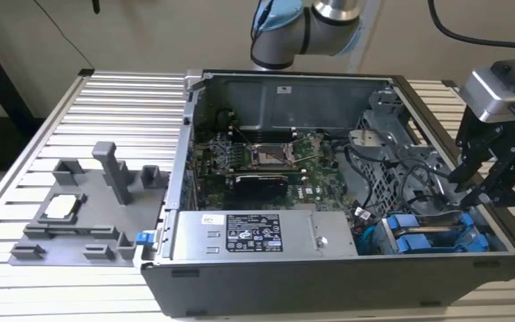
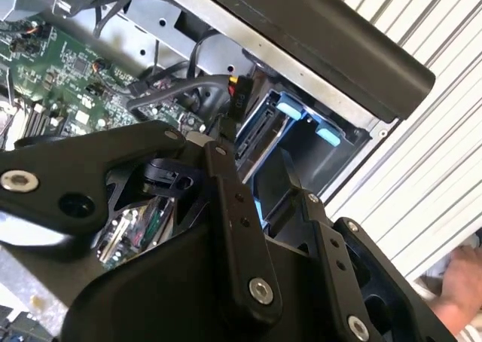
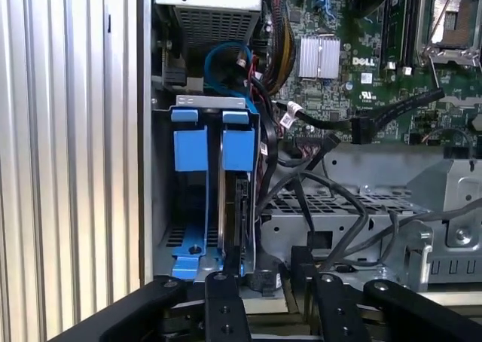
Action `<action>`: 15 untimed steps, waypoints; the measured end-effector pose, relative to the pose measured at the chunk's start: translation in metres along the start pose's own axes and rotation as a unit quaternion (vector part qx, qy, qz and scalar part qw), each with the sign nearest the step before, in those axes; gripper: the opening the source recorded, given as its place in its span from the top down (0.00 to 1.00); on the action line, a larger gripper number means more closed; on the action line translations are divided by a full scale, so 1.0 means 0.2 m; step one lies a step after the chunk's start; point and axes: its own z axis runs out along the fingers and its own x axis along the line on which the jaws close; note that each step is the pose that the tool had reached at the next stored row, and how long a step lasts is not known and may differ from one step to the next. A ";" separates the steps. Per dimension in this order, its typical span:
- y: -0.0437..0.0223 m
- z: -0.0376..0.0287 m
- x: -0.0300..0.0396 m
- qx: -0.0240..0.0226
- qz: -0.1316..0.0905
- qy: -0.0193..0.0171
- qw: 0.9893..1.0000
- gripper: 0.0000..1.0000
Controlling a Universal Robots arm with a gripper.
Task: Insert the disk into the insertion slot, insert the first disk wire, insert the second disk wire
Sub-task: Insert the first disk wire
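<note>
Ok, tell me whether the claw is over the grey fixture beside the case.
No: in the exterior view the claw hangs by the blue carriers inside the case, away from the grey fixture.

An open case [image 1: 329, 285] sits on a slatted table [image 1: 123, 107], with its motherboard [image 1: 267, 161] beside the power supply [image 1: 257, 236]. A grey fixture [image 1: 78, 221] lies on the table at the exterior view's left.

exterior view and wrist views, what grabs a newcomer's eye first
The open computer case in the middle of the exterior view, green motherboard bared. Then the bright blue carrier around the disk, standing on edge in the first wrist view, and the black pincer hanging over the case's corner at the exterior view's right.
</note>
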 end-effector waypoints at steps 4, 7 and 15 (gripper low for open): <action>-0.022 0.007 -0.003 0.001 -0.003 0.000 1.000 0.60; -0.039 0.013 -0.006 0.002 -0.005 -0.001 1.000 0.60; -0.076 0.020 -0.033 0.001 -0.008 -0.004 1.000 0.60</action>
